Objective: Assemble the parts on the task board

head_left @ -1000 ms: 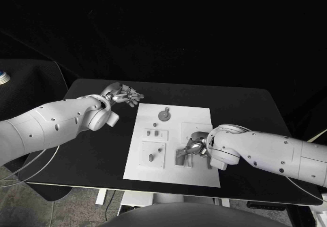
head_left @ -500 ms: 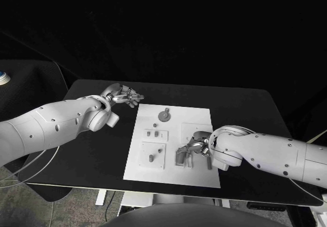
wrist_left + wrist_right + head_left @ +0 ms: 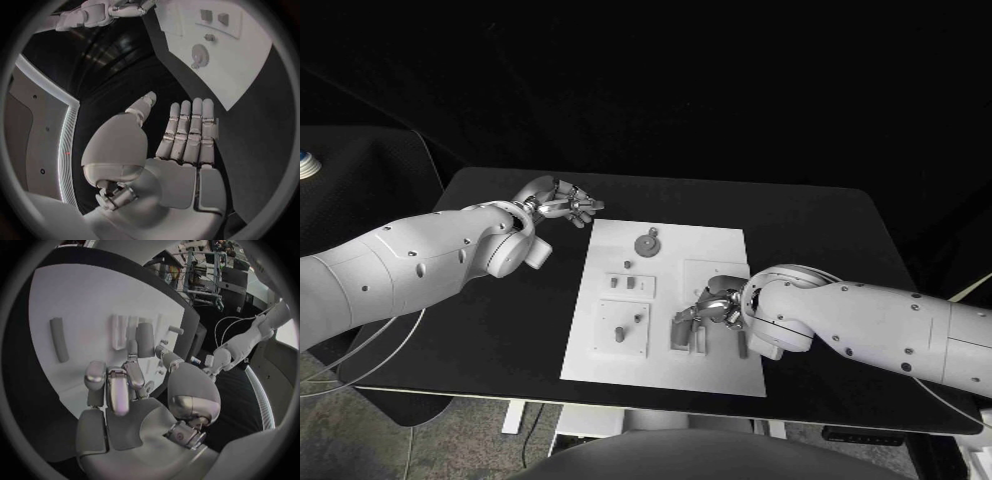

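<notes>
The white task board [image 3: 661, 355] lies in the middle of the black table. My right hand [image 3: 714, 309] hovers low over its near right part, fingers curled down toward the board [image 3: 69, 295]. My right thumb and fingertip hold a grey block part [image 3: 681, 330] [image 3: 58, 340] between them. A thin grey part [image 3: 741, 345] lies by the wrist. My left hand [image 3: 560, 204] [image 3: 181, 150] floats off the board's far left corner, fingers straight, holding nothing. A round disc part [image 3: 648, 241] [image 3: 199, 54] lies at the far end.
Small grey parts stand in the board's left column [image 3: 626, 284] [image 3: 620, 332]. Bare black table [image 3: 819, 230] stretches to the right and far side of the board. A small round object [image 3: 307, 163] sits on a dark surface at the far left.
My right arm has settled very slightly nearer and lower over the board. The left hand and the parts on the board lie as before.
</notes>
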### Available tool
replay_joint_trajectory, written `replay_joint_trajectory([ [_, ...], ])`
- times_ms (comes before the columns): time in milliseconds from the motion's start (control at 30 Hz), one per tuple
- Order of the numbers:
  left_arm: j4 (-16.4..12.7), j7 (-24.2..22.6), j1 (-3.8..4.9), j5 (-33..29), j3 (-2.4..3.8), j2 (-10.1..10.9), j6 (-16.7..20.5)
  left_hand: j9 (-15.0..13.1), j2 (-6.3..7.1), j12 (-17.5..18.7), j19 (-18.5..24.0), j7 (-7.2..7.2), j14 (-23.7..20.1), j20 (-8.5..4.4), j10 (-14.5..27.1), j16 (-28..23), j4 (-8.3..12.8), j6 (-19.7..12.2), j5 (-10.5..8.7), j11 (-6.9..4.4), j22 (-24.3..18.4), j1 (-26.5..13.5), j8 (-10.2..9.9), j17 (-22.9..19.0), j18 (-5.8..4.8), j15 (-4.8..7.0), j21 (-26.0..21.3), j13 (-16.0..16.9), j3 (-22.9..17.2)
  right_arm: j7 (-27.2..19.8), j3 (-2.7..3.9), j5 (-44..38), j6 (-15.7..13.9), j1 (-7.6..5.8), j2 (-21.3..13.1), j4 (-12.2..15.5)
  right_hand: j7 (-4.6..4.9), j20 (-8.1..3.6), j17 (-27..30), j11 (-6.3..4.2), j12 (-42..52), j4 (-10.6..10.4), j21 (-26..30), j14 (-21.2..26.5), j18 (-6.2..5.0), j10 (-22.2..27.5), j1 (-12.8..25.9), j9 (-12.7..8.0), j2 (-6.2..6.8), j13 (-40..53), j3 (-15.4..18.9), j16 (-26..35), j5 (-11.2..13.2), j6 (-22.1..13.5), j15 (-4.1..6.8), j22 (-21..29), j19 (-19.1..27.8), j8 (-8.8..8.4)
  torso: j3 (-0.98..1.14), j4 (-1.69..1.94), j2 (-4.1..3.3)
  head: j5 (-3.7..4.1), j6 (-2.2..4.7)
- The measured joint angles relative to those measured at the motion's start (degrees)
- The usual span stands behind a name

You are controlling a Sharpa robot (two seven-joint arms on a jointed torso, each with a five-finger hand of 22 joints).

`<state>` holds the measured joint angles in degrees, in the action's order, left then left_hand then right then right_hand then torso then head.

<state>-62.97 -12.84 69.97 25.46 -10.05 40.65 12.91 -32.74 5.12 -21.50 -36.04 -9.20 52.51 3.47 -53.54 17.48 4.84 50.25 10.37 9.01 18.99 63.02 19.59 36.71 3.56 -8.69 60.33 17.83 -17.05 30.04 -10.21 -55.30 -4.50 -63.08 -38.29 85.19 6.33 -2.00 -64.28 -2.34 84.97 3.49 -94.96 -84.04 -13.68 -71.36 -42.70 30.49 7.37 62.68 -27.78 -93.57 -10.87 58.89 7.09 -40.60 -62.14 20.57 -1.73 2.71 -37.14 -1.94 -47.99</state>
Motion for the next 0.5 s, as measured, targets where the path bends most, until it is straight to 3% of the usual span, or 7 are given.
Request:
replay_joint_trajectory([
  [500,0.0,0.2,0.0,0.1,-0.01,0.0,-0.1,0.0,0.0,0.0,0.0,0.0,-0.2,0.0,0.0,0.0,0.0,0.0,0.0,0.0,0.0,0.0,0.0,0.0,-0.03,-0.15,0.0,0.0,0.0,0.2,0.1,-2.5,-0.8,-0.25,2.0,-2.0,0.01,0.08,0.0,-0.15,0.0,0.2,0.0,-0.1,-0.01,0.1,0.0,0.3,0.0,0.0,-0.2,0.0,0.0,0.0,-0.06,0.0,-0.1,0.13,-0.03,0.03,0.01,0.1,0.01],
])
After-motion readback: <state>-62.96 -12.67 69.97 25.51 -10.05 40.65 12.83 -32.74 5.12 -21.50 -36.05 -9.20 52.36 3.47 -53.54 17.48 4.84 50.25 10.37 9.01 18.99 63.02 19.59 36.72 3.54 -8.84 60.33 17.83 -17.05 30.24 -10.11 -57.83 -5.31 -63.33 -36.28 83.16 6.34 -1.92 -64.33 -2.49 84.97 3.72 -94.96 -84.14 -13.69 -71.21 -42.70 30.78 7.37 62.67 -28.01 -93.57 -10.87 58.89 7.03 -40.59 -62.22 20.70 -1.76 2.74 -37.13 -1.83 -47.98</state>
